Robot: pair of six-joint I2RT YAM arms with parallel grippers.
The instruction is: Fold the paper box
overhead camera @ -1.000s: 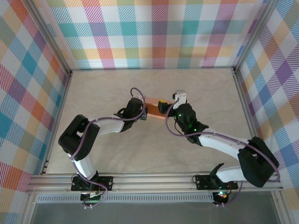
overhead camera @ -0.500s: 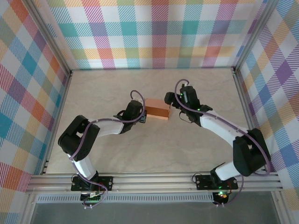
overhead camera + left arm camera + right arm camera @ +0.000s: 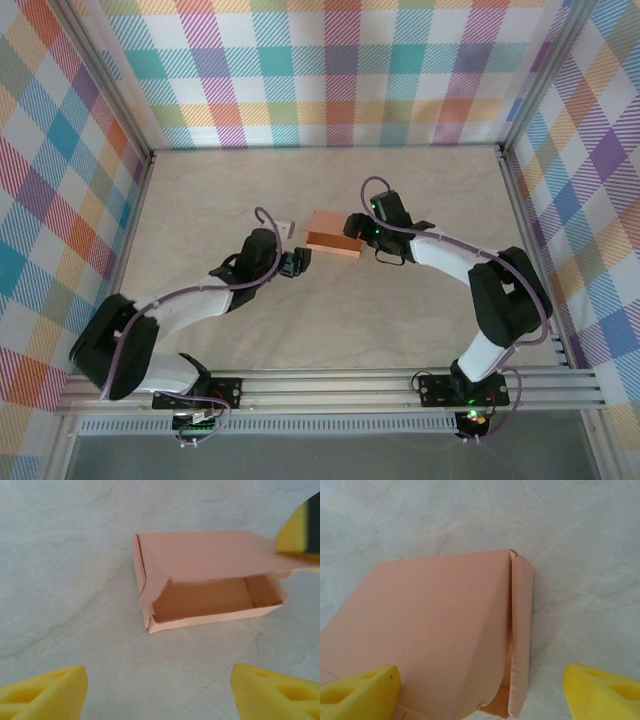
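The paper box is a small salmon-orange shallow box lying mid-table. Its lid stands slightly raised, so the inside shows through the near gap. My left gripper is open just near-left of the box, clear of it, with bare table between its yellow fingertips. My right gripper is open at the box's right end. One of its fingers lies at the lid's near right corner. In the right wrist view the gripper straddles the lid and side wall.
The marbled table top is fenced by aluminium rails and plaid walls on three sides. Both arm bases sit at the near edge.
My left gripper has opened, let go of the box and drawn back toward the near left. My right gripper has come down to the box's right end.
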